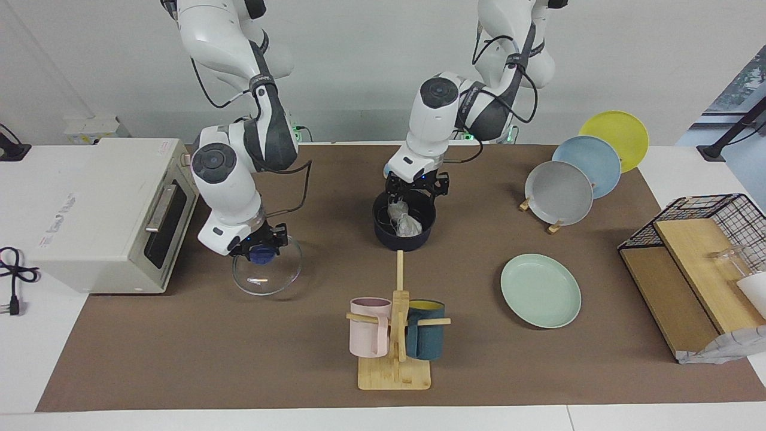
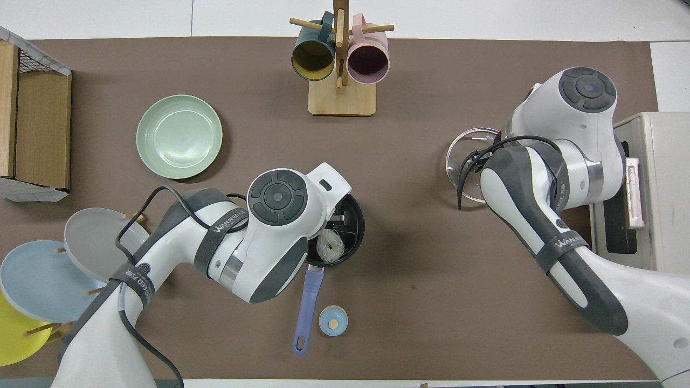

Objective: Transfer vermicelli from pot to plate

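Noodles (image 1: pixel 404 220), thin and whitish in clear wrap, lie in the dark round pot (image 1: pixel 383 234). The left gripper (image 1: pixel 414 190) is over them, jaws wide open. The right gripper (image 1: pixel 260 251) is closed on the glass lid (image 1: pixel 266 281)'s blue knob. The smooth green plate (image 1: pixel 540 290) sits bare on the brown mat (image 1: pixel 239 347).

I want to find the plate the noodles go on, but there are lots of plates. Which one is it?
Start at the wooden mug stand with the pink and dark teal mugs. Beside it, toward the left arm's end of the table, one plate lies flat on the brown mat. It is pale mint green and empty, while the grey, blue and yellow plates stand on edge in a rack nearer to the robots.
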Controlling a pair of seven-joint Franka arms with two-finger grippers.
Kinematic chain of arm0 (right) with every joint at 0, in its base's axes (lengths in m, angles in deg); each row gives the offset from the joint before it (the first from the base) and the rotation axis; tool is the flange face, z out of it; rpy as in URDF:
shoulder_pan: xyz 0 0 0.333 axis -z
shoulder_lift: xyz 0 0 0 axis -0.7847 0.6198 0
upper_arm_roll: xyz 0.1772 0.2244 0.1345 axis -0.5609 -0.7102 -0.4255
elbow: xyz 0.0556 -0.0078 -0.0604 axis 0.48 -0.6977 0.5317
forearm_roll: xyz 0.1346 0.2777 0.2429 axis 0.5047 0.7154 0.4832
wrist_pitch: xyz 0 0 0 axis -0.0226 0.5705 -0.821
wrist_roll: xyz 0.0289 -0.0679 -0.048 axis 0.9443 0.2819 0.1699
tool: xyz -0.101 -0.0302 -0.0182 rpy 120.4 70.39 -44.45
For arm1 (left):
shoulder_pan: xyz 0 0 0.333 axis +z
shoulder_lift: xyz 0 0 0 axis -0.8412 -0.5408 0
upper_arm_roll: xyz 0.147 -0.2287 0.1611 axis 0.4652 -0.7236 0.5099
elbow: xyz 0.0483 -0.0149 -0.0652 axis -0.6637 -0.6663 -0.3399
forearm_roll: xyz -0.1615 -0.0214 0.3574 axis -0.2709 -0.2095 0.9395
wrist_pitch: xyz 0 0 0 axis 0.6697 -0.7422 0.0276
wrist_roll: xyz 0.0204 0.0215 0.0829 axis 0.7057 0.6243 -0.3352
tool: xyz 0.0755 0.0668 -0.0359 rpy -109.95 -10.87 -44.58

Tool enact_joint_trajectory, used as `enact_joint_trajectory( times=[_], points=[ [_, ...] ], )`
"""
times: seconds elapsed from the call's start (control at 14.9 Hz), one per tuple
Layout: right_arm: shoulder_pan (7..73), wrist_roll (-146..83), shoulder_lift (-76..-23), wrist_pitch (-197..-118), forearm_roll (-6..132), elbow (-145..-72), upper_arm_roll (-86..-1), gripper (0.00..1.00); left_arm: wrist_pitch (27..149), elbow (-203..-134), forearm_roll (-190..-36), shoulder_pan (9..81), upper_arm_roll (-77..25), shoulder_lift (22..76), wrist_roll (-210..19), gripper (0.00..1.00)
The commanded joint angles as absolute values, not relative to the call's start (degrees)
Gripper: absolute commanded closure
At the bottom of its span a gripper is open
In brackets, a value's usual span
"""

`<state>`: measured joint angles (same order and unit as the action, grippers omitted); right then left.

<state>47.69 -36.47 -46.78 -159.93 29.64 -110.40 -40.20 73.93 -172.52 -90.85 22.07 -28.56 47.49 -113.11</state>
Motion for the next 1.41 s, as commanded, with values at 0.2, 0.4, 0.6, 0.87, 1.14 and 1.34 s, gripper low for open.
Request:
enact_joint_trajectory(
  times=[0.2,0.4,0.6,0.87,1.14,1.34],
  points=[
    [49.0,-35.4,-48.4,-162.6,28.5,-114.8,-41.1,0.47,78.5,-173.6,-91.5,20.6,-27.5,44.6,-114.4,0.0],
    [49.0,-35.4,-48.7,-164.8,28.5,-116.8,-41.1,0.41,79.8,-173.7,-91.5,20.5,-27.5,43.4,-114.4,0.0],
    [48.9,-35.5,-48.8,-165.0,28.5,-116.9,-41.1,0.28,80.3,-173.6,-91.5,20.1,-27.4,43.3,-114.3,0.2],
    [49.0,-35.5,-49.1,-163.8,28.6,-115.2,-41.1,0.0,79.5,-173.1,-91.2,20.9,-27.4,43.3,-113.6,1.0],
    [49.0,-35.7,-53.8,-157.8,29.3,-112.5,-41.1,0.0,75.8,-171.5,-91.2,21.2,-26.7,45.2,-113.6,1.0],
    [49.1,-36.1,-54.5,-147.3,29.6,-105.3,-41.0,0.0,68.1,-167.3,-91.1,23.9,-26.9,47.6,-113.4,1.0]
  ],
)
